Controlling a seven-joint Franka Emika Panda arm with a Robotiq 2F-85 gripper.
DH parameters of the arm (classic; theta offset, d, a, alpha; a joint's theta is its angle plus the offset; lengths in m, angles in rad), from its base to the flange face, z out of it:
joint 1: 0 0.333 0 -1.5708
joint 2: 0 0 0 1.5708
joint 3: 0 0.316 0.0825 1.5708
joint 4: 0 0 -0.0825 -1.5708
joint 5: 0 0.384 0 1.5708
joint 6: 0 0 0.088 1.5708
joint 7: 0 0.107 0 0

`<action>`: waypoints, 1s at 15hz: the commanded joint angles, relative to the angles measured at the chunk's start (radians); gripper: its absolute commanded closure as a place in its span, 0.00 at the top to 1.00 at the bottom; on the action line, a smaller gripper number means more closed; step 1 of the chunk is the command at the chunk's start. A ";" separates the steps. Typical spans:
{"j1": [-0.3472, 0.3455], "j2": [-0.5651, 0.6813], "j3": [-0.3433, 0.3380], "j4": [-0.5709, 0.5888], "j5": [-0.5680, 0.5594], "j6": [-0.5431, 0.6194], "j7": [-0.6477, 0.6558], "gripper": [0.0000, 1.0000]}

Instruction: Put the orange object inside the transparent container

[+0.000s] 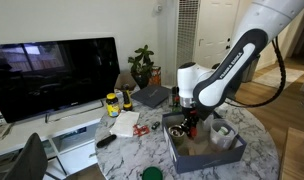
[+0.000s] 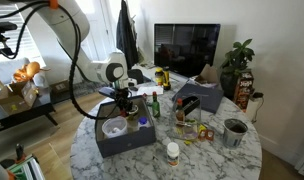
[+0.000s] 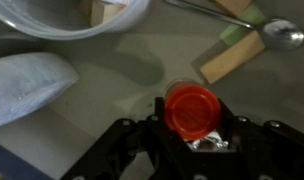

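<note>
My gripper (image 3: 190,116) is shut on the orange object (image 3: 190,106), a round orange-red lump seen end-on between the jaws in the wrist view. It hangs over the grey tray (image 3: 112,70). The transparent container (image 3: 72,20) shows as a clear rounded rim at the upper left, apart from the object. In both exterior views the gripper (image 1: 189,122) (image 2: 123,102) hovers just above the grey tray (image 1: 197,152) (image 2: 132,143), and the container (image 1: 224,130) (image 2: 114,127) sits inside it. The orange object shows there as a small red-orange spot.
A translucent plastic item (image 3: 27,80), wooden sticks (image 3: 232,58) and a spoon (image 3: 277,32) lie in the tray. On the round marble table stand a yellow-capped bottle (image 1: 112,102), a green bottle (image 2: 154,108), a white bottle (image 2: 172,153) and a mug (image 2: 234,131). A TV (image 1: 52,75) stands behind.
</note>
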State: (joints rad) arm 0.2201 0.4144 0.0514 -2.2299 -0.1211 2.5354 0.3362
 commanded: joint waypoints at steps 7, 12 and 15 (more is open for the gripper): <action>-0.048 -0.584 0.043 -0.224 0.044 -0.459 0.011 0.24; -0.111 -0.639 0.022 -0.280 0.116 -0.470 -0.052 0.24; -0.151 -0.635 0.012 -0.297 0.103 -0.439 -0.029 0.24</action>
State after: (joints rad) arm 0.1034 -0.2004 0.0735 -2.4842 -0.0419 2.0587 0.3188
